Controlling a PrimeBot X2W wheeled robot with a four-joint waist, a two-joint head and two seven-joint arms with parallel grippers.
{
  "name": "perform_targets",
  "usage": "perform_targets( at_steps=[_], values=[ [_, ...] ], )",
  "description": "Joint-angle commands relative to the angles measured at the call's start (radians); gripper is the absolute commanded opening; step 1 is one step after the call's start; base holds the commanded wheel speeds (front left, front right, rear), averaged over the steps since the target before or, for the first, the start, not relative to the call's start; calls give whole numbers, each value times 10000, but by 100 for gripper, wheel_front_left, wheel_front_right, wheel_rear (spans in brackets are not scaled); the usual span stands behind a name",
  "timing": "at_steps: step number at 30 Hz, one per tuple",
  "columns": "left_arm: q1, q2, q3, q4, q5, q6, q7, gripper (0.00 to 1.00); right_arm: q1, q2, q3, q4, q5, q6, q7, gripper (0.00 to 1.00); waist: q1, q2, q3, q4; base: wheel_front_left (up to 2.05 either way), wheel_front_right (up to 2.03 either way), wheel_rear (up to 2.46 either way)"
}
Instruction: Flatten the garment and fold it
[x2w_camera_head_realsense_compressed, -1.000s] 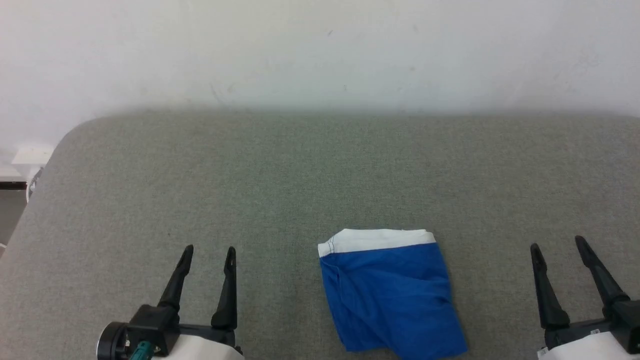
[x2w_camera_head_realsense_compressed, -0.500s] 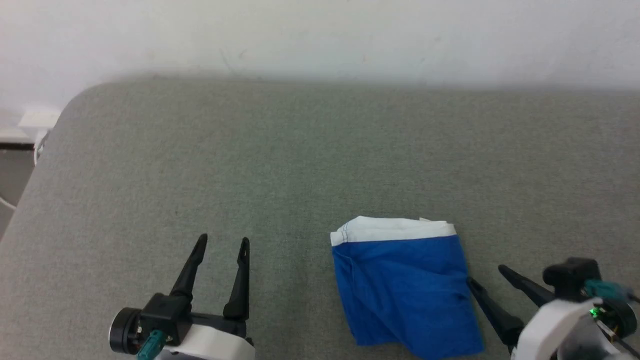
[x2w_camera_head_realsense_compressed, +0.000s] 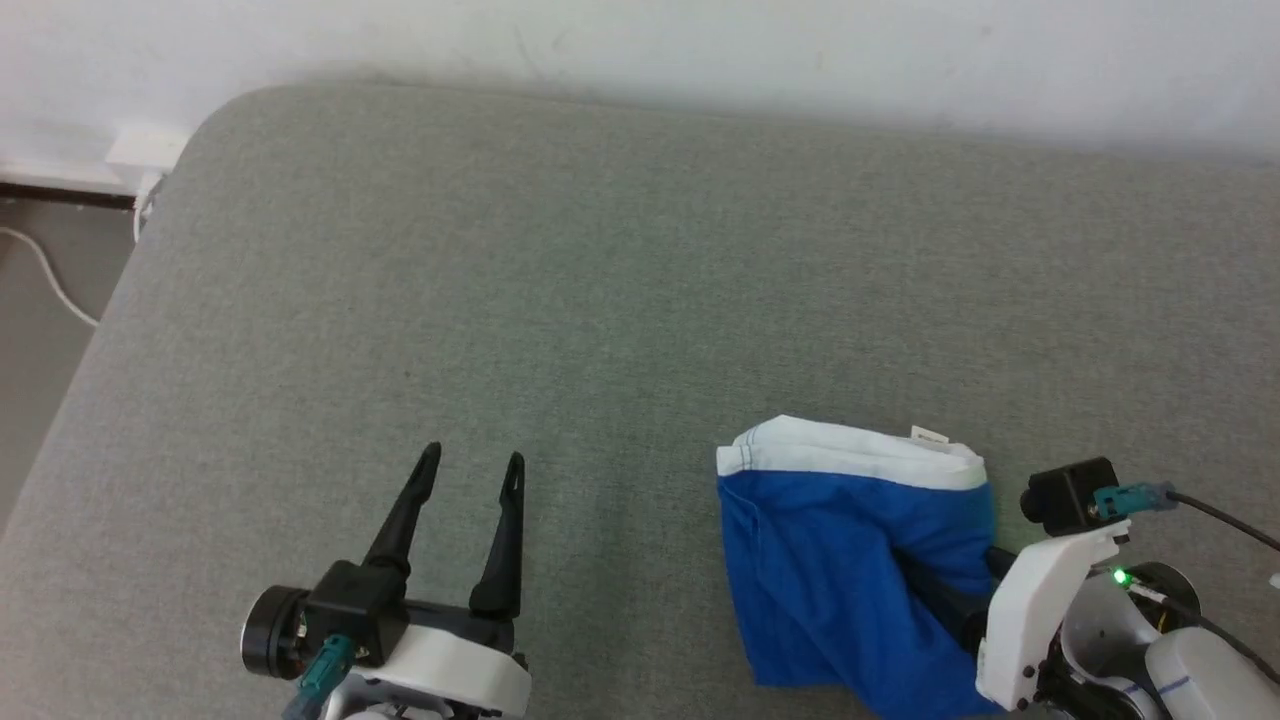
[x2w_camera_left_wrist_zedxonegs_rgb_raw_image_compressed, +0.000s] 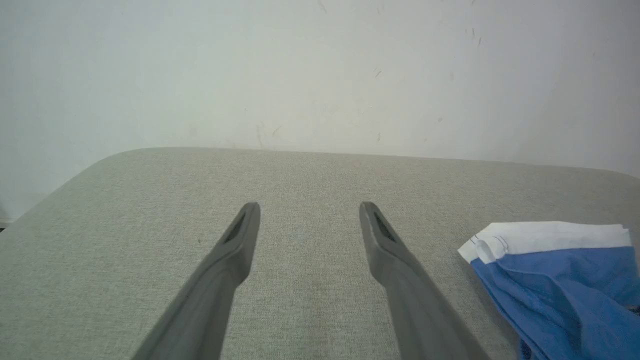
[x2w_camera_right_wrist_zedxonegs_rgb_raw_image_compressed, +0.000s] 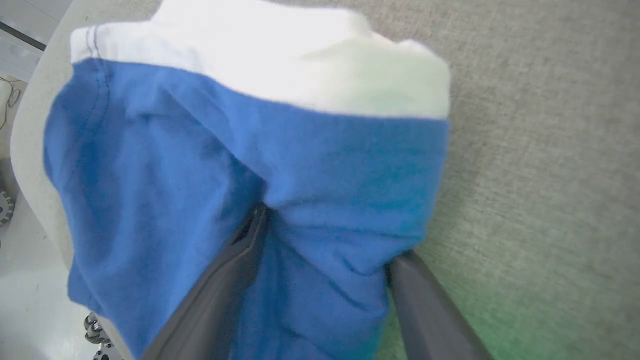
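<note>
Right claw (x2w_camera_right_wrist_zedxonegs_rgb_raw_image_compressed: 330, 234): fingers apart, tips pushed into right edge of garment (x2w_camera_head_realsense_compressed: 830, 540), blue cloth bunched between them. Garment folded, white band at far edge, near right on grey table (x2w_camera_head_realsense_compressed: 600, 300). Left claw (x2w_camera_head_realsense_compressed: 470, 462): fingers apart, left of garment.

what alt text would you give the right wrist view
The right claw, open, straddles a fold of a blue garment with a white band at the top; the cloth bulges between its two dark fingers. A grey padded surface lies beneath and to the right.
</note>
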Motion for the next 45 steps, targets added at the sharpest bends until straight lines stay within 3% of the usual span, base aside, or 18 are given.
perform_targets(
  at_steps=[1, 2, 5, 10, 15, 23, 32, 39, 45],
  values=[
    [-113, -20, -33, 46, 34, 55, -47, 100, 6, 72, 223, 359, 26, -9, 133, 100, 0, 0, 104, 160, 0, 0, 0],
    [-113, -20, -46, 65, 35, 61, -47, 100, -43, 77, 322, 511, 19, -9, 114, 100, 0, 0, 94, 184, 0, 0, 0],
    [-100, -20, -75, 128, 53, 81, -47, 100, -170, 105, 587, 936, 54, -9, -33, 0, 0, 0, 12, 223, 0, 0, 0],
    [-11, -20, -67, 158, 121, 66, -47, 100, -466, -17, 942, 1334, -129, -9, -646, 0, 0, 0, -259, 108, 0, 0, 0],
    [123, -20, -112, 151, 205, -18, -47, 100, -999, -558, 1473, 1246, -935, -9, -1192, 0, 0, 0, -581, -333, 0, 0, 0],
    [253, -20, -372, 100, 243, -108, -47, 100, -2577, -2248, 3229, 320, -2520, -9, -571, 0, 0, 0, -616, -2166, 0, 0, 0],
    [-653, -20, -891, -14, 349, -202, -47, 100, -4222, -4466, 4639, -36, -2389, -9, -12, 0, 0, 0, 398, -3991, 0, 0, 0],
    [-1455, 0, -1126, -140, 634, -322, -47, 100, -4680, -5530, 4852, 942, -1925, -9, -552, 0, 0, 0, 1499, -4311, 0, 0, 0],
    [-1921, 139, -1213, -219, 783, -416, -47, 100, -5012, -5776, 4348, 2465, -2010, -9, -1737, 0, 0, 0, 2353, -4082, 0, 0, 0]
  ],
)
